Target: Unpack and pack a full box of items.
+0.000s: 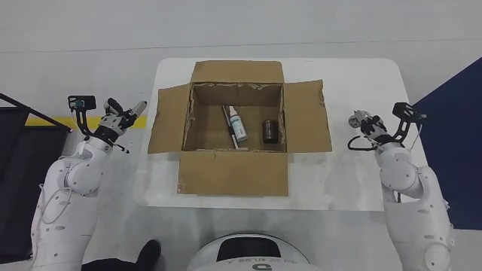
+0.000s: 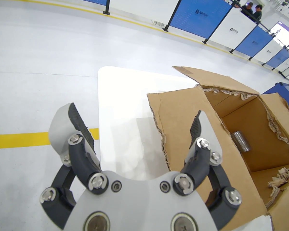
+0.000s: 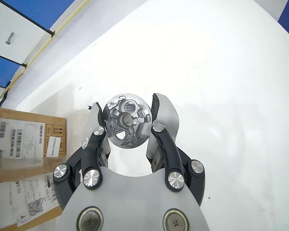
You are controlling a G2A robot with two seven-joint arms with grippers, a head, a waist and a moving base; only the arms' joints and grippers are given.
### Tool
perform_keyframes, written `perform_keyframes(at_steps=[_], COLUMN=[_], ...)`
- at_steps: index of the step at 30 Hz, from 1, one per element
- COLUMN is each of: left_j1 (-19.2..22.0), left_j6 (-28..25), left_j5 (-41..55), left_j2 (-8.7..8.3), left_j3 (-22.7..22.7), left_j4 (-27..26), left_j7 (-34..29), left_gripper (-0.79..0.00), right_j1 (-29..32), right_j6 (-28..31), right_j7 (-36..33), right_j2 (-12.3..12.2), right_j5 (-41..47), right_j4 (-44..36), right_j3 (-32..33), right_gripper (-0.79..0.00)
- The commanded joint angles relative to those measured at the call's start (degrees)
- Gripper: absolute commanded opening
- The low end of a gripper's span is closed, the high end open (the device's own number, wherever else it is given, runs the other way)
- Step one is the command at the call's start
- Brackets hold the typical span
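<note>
The box [image 1: 233, 175] sits mid-table with all four flaps spread flat, which leaves a narrow bare strip of table [image 1: 354, 83] on the left and a wide one on the right. A bottle [image 1: 239, 126] and a can [image 1: 269, 130] lie inside it. The left gripper [image 2: 134, 108] hangs beyond the table's left edge, spread wide and empty. The right gripper [image 3: 127, 106] hovers over bare table right of the box, clamped on a metal disc [image 3: 125, 131].
</note>
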State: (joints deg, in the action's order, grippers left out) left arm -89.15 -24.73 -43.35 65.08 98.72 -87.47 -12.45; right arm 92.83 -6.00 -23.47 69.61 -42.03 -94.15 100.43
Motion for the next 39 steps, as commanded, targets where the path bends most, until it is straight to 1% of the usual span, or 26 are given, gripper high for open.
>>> perform_keyframes(at_steps=[1, 7, 12, 14, 15, 16, 17, 19, 25, 29, 31, 32, 34, 35, 39], left_j1=[0.00, 0.00, 0.00, 0.00, 0.00, 0.00, 0.00, 0.00, 0.00, 0.00, 0.00, 0.00, 0.00, 0.00, 0.00], left_j6=[0.00, 0.00, 0.00, 0.00, 0.00, 0.00, 0.00, 0.00, 0.00, 0.00, 0.00, 0.00, 0.00, 0.00, 0.00], left_j5=[0.00, 0.00, 0.00, 0.00, 0.00, 0.00, 0.00, 0.00, 0.00, 0.00, 0.00, 0.00, 0.00, 0.00, 0.00], left_j2=[0.00, 0.00, 0.00, 0.00, 0.00, 0.00, 0.00, 0.00, 0.00, 0.00, 0.00, 0.00, 0.00, 0.00, 0.00], left_j3=[0.00, 0.00, 0.00, 0.00, 0.00, 0.00, 0.00, 0.00, 0.00, 0.00, 0.00, 0.00, 0.00, 0.00, 0.00], left_j4=[0.00, 0.00, 0.00, 0.00, 0.00, 0.00, 0.00, 0.00, 0.00, 0.00, 0.00, 0.00, 0.00, 0.00, 0.00], left_j7=[0.00, 0.00, 0.00, 0.00, 0.00, 0.00, 0.00, 0.00, 0.00, 0.00, 0.00, 0.00, 0.00, 0.00, 0.00], left_gripper=[0.000, 0.000, 0.000, 0.000, 0.000, 0.000, 0.000, 0.000, 0.000, 0.000, 0.000, 0.000, 0.000, 0.000, 0.000], right_j1=[-0.89, -0.79, -0.97, -1.13, -1.18, -1.19, -1.13, -1.03, -1.26, -1.53, -1.67, -1.70, -1.81, -1.84, -1.09], right_j6=[-0.65, -3.95, -4.41, -4.49, -4.60, -4.73, -4.85, -5.07, -5.57, -6.33, -6.73, -6.84, -7.11, -7.24, -8.59], right_j7=[-0.30, -1.61, -4.79, -5.39, -5.49, -5.43, -5.43, -5.48, -6.51, -8.41, -9.16, -9.49, -9.99, -10.19, -10.29], right_j2=[-0.04, -0.28, -0.52, -0.55, -0.56, -0.55, -0.53, -0.52, -0.56, -0.64, -0.66, -0.67, -0.70, -0.70, -0.66], right_j5=[-0.64, -5.67, -7.46, -7.62, -7.68, -7.75, -7.67, -7.67, -8.71, -10.06, -10.31, -10.44, -10.70, -10.73, -11.42], right_j4=[1.12, 1.64, 1.31, 1.32, 1.29, 1.18, 0.99, 0.70, 0.46, 0.24, 0.12, 0.10, 0.02, -0.06, -1.73], right_j3=[-0.23, -0.45, -0.39, -0.43, -0.44, -0.45, -0.53, -0.59, -1.10, -1.62, -1.70, -1.72, -1.73, -1.78, -1.86], right_gripper=[-0.785, -0.785, -0.785, -0.671, -0.573, -0.551, -0.511, -0.499, -0.496, -0.471, -0.428, -0.376, -0.031, 0.000, 0.000])
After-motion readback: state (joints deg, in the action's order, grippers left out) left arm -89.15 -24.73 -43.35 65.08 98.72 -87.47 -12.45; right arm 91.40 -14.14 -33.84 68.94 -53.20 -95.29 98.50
